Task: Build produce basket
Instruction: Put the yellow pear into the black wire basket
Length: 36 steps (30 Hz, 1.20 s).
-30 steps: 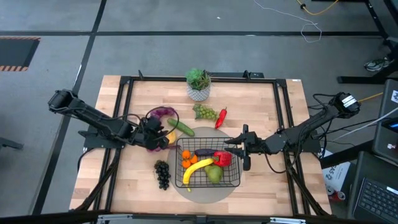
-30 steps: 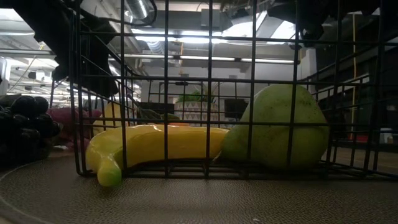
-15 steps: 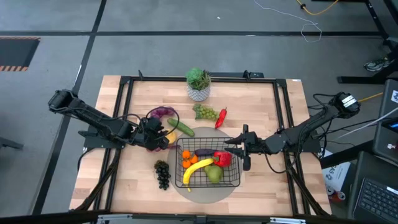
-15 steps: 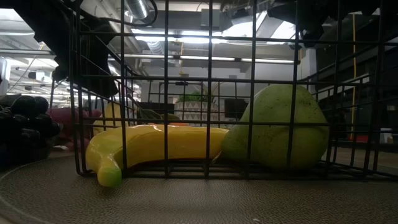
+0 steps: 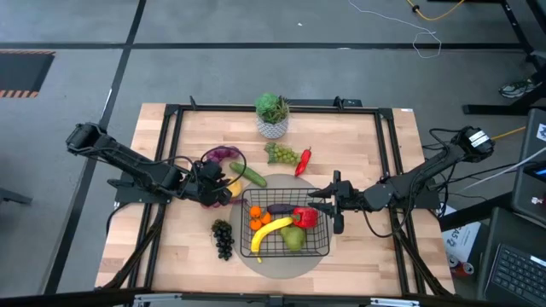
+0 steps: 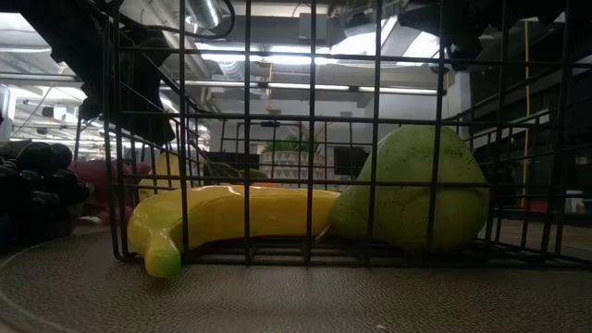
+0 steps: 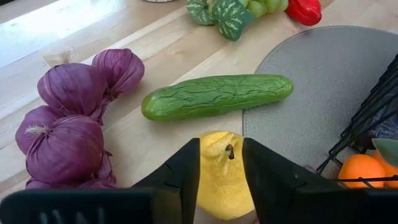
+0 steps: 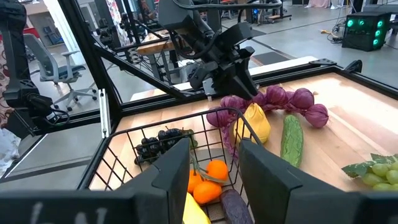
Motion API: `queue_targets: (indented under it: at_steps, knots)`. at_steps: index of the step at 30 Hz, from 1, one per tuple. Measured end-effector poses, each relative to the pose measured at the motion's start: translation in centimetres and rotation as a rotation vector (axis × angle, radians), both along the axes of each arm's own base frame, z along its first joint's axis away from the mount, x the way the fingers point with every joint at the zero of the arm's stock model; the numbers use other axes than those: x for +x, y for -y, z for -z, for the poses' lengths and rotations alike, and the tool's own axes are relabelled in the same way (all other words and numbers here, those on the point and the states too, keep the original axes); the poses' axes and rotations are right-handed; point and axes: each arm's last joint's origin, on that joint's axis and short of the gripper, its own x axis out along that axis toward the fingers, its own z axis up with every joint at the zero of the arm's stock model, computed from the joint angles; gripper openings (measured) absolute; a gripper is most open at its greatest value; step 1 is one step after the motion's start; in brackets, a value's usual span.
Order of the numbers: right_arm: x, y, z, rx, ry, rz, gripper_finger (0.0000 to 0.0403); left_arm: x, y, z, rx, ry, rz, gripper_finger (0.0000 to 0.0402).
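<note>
The black wire basket (image 5: pixel 287 227) stands on a round grey mat (image 5: pixel 281 182). It holds a banana (image 5: pixel 271 230), a green pear (image 5: pixel 293 240), a red pepper (image 5: pixel 304 217), an eggplant (image 5: pixel 280 208) and oranges (image 5: pixel 258 220). My left gripper (image 5: pixel 223 189) is at the basket's far left corner, part open and closing just above a yellow fruit (image 7: pixel 222 186). My right gripper (image 5: pixel 327 205) is open and empty at the basket's right side; it also shows in the right wrist view (image 8: pixel 214 146). My left gripper has its two fingers over the yellow fruit, not yet closed on it. The stem end (image 7: pixel 229 149) points up toward the gripper. The fingers come slanting down from the table's left. Whether the fruit rests on the table, I cannot tell.
On the table lie a cucumber (image 5: pixel 247 174), purple onions (image 5: pixel 222 155), green grapes (image 5: pixel 281 153), a small red pepper (image 5: pixel 303 160) and black grapes (image 5: pixel 223 239). A potted green plant (image 5: pixel 272 115) stands at the far edge. A black frame (image 5: pixel 171 153) runs round the table.
</note>
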Motion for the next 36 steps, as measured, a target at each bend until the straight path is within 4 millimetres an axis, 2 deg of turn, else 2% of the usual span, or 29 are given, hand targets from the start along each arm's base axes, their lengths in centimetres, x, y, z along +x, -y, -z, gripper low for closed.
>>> queue_targets:
  at_steps: [14,27,36]
  knots:
    - [0.0,0.0,0.1,-0.006,-0.012,0.0,0.0138,0.0,0.0,0.0,0.001,-0.001,0.001,0.0008]
    - [0.0,0.0,0.1,-0.007,-0.013,0.0,0.0138,0.1,0.0,-0.2,0.034,0.01,0.0,0.0001]
    - [0.0,0.0,0.2,-0.006,-0.019,0.0,0.0138,0.5,0.6,-3.0,0.172,0.082,0.007,0.0]
